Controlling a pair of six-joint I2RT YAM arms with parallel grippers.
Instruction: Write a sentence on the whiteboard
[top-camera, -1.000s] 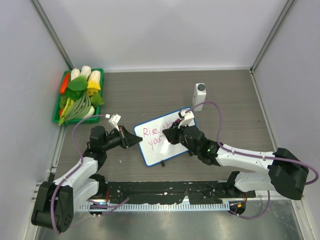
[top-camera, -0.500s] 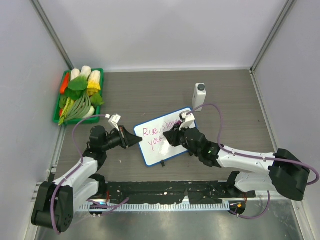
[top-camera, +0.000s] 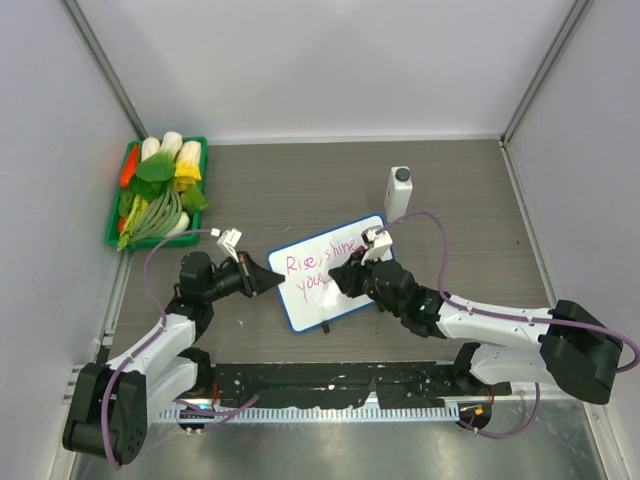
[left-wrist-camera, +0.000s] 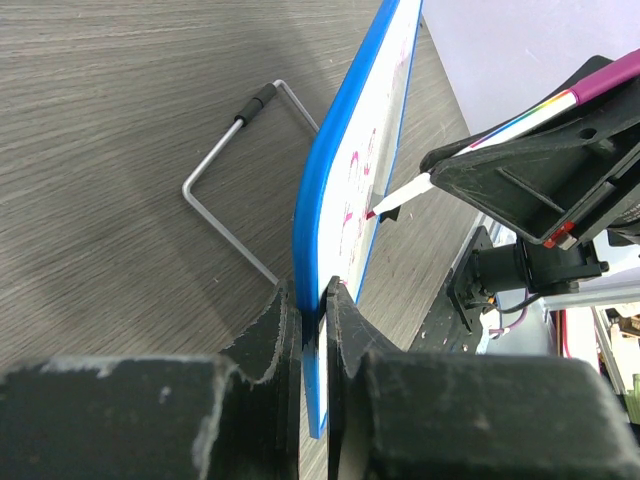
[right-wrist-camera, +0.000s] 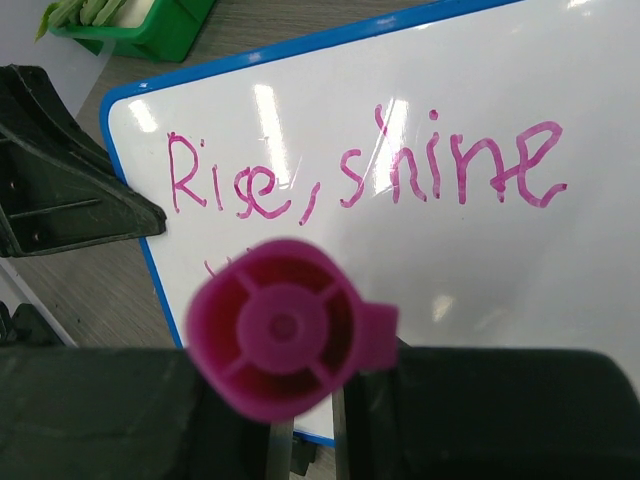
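left end effector (left-wrist-camera: 310, 300): clamped on whiteboard (left-wrist-camera: 330, 170) blue edge | marker (left-wrist-camera: 480, 145): tip at board face | wire stand (left-wrist-camera: 212, 153): on table (left-wrist-camera: 120, 90)

Blue-rimmed whiteboard (top-camera: 303, 303), propped tilted, left edge clamped between the left gripper's (top-camera: 271, 281) jaws; pink handwritten sentence (right-wrist-camera: 360, 180) begins "Rise, shine".

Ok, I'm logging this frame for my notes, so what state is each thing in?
whiteboard: left edge clamped, written side facing the marker.
sentence: "Rise, shine" written; second line begun, partly hidden.
marker: uncapped, tip at the board.
left tool: shut on the whiteboard.
right tool: shut on the marker.
bottle: upright, capped.
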